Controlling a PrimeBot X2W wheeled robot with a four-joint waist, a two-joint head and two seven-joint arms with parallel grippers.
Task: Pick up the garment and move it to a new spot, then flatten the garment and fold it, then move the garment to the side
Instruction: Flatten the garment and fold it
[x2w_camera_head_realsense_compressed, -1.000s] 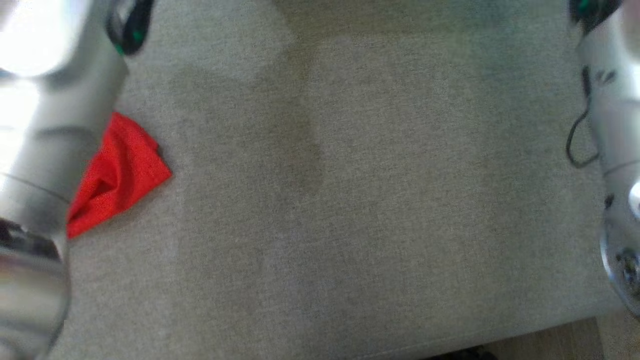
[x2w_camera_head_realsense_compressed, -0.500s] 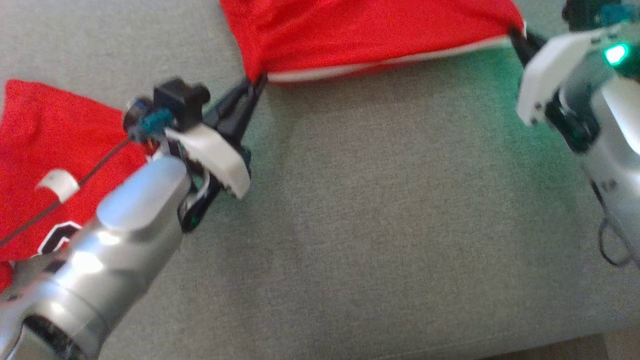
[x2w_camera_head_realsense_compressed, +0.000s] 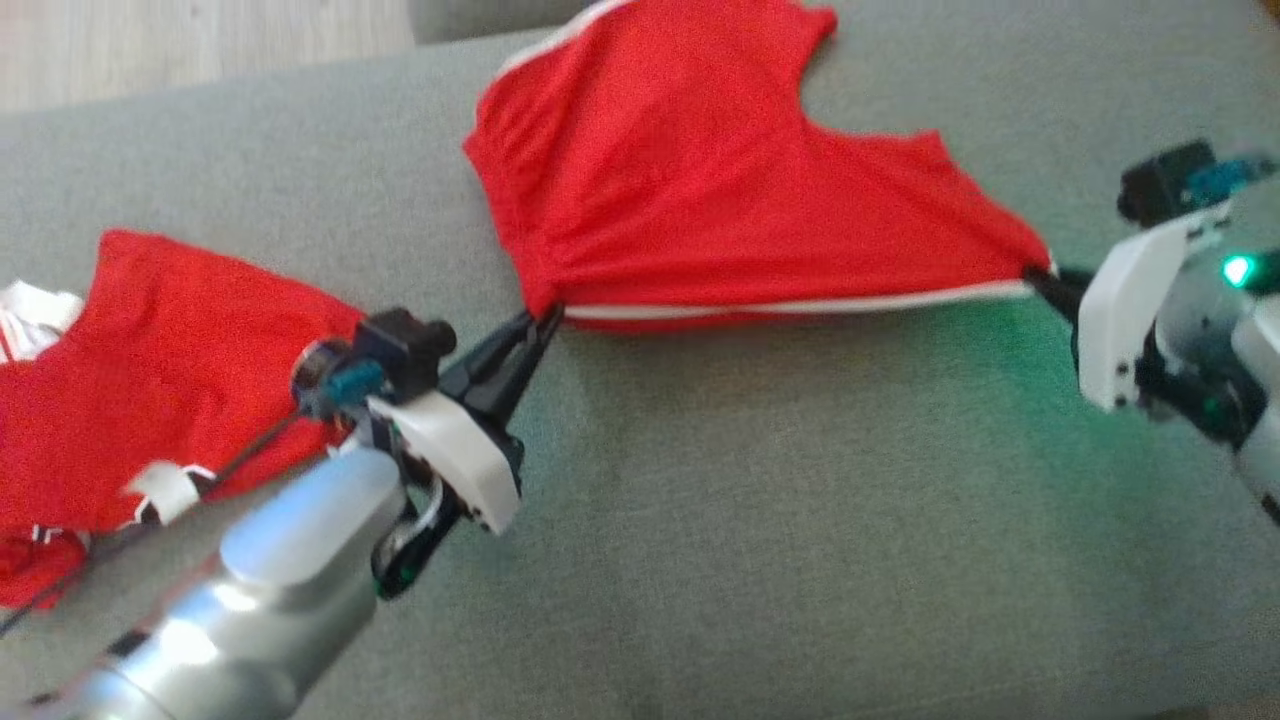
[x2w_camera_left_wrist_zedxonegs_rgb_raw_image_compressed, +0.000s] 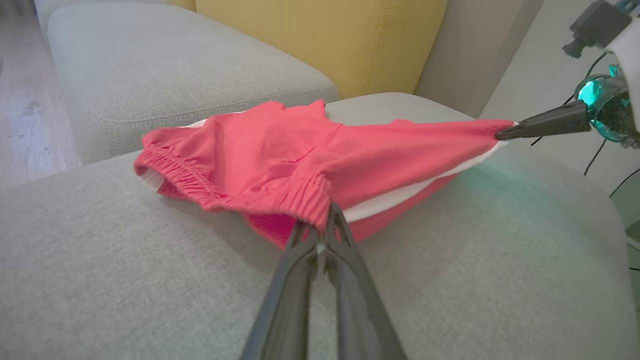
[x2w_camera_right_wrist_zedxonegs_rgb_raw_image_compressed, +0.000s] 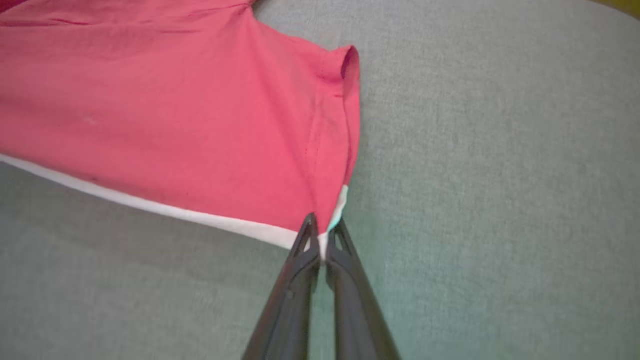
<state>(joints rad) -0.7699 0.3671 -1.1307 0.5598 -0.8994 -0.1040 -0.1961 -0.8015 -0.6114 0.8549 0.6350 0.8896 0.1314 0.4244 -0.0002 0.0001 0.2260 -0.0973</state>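
**Head view.** The camera has tipped up since half a second ago. The shorts (x2w_camera_head_realsense_compressed: 720, 200) now show whole and have moved, and they remain stretched along their white stripe. The left end effector (x2w_camera_head_realsense_compressed: 545, 318) and right end effector (x2w_camera_head_realsense_compressed: 1040, 275) are each clamped on one end. We judge the shorts ready for flattening. Bare sofa (x2w_camera_head_realsense_compressed: 800, 520) lies open on the near side. The far edge and floor (x2w_camera_head_realsense_compressed: 200, 40) are close behind the shorts, and a jersey (x2w_camera_head_realsense_compressed: 170, 380) lies just beside the left arm.

**Left wrist view.** The fingers are pinched on the elastic waistband corner. The far part of the shorts rests on the seat, before a yellow cushion (x2w_camera_left_wrist_zedxonegs_rgb_raw_image_compressed: 320, 40).

**Right wrist view.** The fingers are closed on the striped hem corner, with clear seat to one side.
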